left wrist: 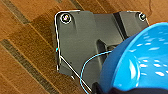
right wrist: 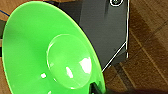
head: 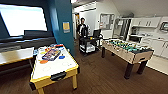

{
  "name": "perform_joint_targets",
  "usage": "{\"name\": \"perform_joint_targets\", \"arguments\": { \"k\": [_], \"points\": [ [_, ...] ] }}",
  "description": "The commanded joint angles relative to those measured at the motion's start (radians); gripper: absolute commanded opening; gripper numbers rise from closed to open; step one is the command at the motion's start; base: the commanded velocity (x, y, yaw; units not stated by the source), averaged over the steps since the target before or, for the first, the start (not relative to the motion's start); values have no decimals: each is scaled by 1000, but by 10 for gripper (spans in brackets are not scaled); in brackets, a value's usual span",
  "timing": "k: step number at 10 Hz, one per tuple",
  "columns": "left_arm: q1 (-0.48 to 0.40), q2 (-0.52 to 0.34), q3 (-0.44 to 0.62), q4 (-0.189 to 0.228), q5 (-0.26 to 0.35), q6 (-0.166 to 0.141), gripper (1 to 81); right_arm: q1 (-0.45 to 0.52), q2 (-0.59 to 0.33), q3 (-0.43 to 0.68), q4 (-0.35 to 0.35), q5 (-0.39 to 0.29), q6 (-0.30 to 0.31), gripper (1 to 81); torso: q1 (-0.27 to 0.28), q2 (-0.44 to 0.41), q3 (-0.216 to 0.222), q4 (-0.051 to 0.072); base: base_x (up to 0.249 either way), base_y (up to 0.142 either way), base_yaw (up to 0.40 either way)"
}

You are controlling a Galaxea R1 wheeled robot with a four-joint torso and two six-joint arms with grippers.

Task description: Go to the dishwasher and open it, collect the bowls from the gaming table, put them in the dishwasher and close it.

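I see blue bowl (left wrist: 135, 60) close against left wrist; lime-green bowl (right wrist: 50, 50) close against right wrist; cannot tell either grip state; carpeted floor (left wrist: 22, 50) beneath.

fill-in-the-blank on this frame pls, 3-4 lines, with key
1. The bowl seen from the left wrist is ____.
2. The bowl seen from the right wrist is ____.
3. The gaming table has a white top and a ____ rim.
4. Under both wrist cameras the floor is made of ____.

Missing words: blue; green; yellow; carpet
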Motion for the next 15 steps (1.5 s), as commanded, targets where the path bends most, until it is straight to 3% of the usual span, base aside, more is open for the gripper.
{"name": "perform_joint_targets", "arguments": {
  "k": [1, 15],
  "points": [
    [-42, -19, -1, 3, 44, 5, 10, 31, -10, -1, -11, -28, 0, 10, 0, 0, 0, 0, 0, 0, -387],
    [-44, -16, -12, 3, 44, 5, 10, 27, -9, -2, -9, -30, 0, 10, 0, 0, 0, 0, 0, 0, -387]
  ]
}}
